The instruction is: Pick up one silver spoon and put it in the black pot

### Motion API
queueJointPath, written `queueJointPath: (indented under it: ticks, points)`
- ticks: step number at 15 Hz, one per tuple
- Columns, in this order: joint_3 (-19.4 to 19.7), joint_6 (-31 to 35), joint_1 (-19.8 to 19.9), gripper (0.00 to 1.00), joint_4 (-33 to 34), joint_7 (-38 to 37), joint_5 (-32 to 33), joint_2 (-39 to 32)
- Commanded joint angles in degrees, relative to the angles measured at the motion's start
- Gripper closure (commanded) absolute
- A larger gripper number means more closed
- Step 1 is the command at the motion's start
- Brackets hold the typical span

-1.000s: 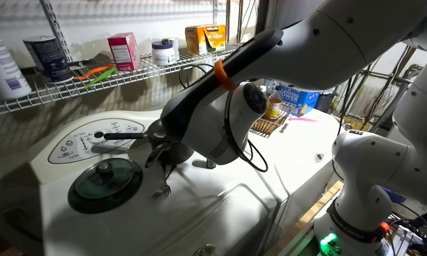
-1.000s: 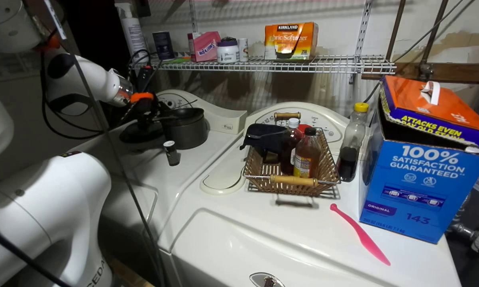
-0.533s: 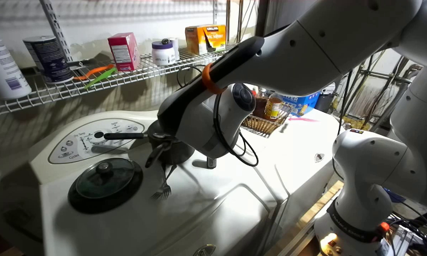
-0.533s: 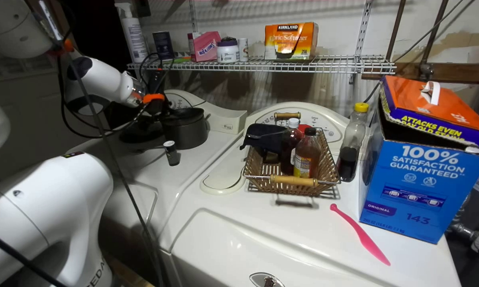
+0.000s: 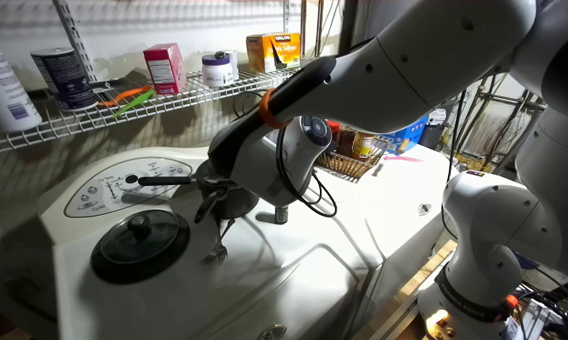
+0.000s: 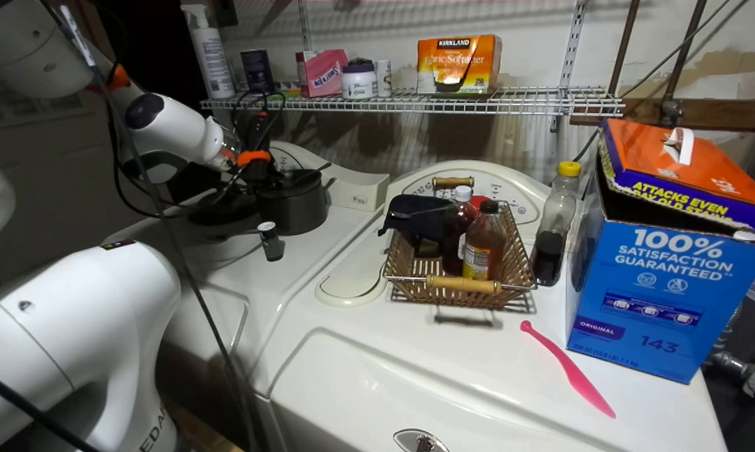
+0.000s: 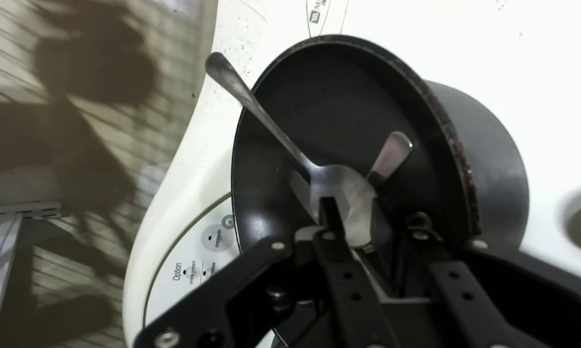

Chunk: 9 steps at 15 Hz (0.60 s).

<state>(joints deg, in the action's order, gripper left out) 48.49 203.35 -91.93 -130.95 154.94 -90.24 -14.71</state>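
The black pot [image 6: 293,204] stands on the white dryer top; in an exterior view its long handle [image 5: 166,181] points toward the control panel. In the wrist view, its rim [image 7: 443,108] is seen from above. My gripper [image 7: 353,205] is opening at the bowl of a silver spoon [image 7: 266,116]. The spoon lies over the pot's opening, its handle reaching past the rim. A second silver utensil [image 7: 392,152] shows inside the pot. In an exterior view my gripper [image 6: 267,182] is above the pot's near-left side; elsewhere the arm hides it.
A dark green lid [image 5: 140,236] lies beside the pot. Forks [image 5: 216,255] lie on the dryer by the pot. A small dark shaker [image 6: 269,242] stands in front. A wicker basket [image 6: 462,285] with bottles stands on the neighbouring machine. A wire shelf [image 6: 415,103] hangs above.
My gripper has moved right over the pot in an exterior view, and the spoon's handle has moved with it past the far rim. The pot, lid and forks have not visibly moved.
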Motion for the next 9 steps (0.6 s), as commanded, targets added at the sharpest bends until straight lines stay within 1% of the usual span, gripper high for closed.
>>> queueJointPath:
  ticks: [1,3,5,7,9]
  points:
    - [-0.1,-0.2,0.9,0.45,2.5,1.0,-0.6,-2.3]
    - [0.0,0.7,0.4,0.31,2.5,1.7,-0.8,-1.3]
    - [-0.3,1.7,-0.1,0.18,1.8,3.8,-2.8,0.3]
    - [-0.4,3.7,-0.8,0.02,1.7,4.9,-3.5,1.5]
    - [0.1,8.6,-2.6,0.0,2.1,3.9,-0.7,2.4]
